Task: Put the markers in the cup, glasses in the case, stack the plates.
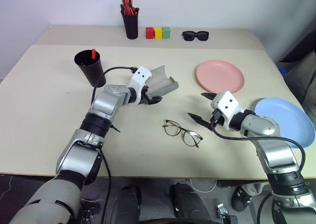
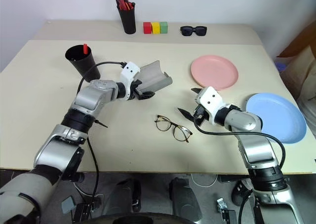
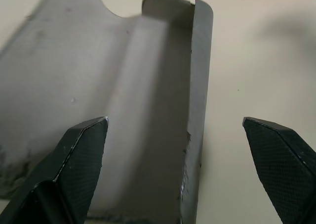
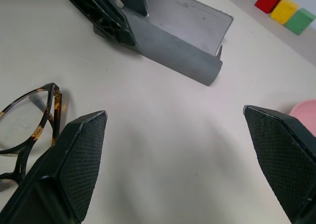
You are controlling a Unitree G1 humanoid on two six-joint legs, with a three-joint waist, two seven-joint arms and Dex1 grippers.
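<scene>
The grey case (image 1: 162, 82) lies open at mid-table, and my left gripper (image 1: 152, 96) is at its near end. In the left wrist view my left gripper (image 3: 174, 119) is open, with one wall of the case (image 3: 148, 110) between the wide-spread fingers. The thin-framed glasses (image 1: 182, 133) lie folded on the table in front of the case. My right gripper (image 1: 201, 107) hovers open just right of them, holding nothing. A red-ended marker (image 1: 93, 53) stands in the black cup (image 1: 89, 67) at the left. The pink plate (image 1: 220, 76) and blue plate (image 1: 289, 119) lie apart on the right.
At the back stand a black pen holder (image 1: 130, 25) with orange-capped pens, three coloured blocks (image 1: 158, 32) and dark sunglasses (image 1: 195, 35). The blue plate reaches the table's right edge. A black cable (image 1: 111, 70) loops over my left arm.
</scene>
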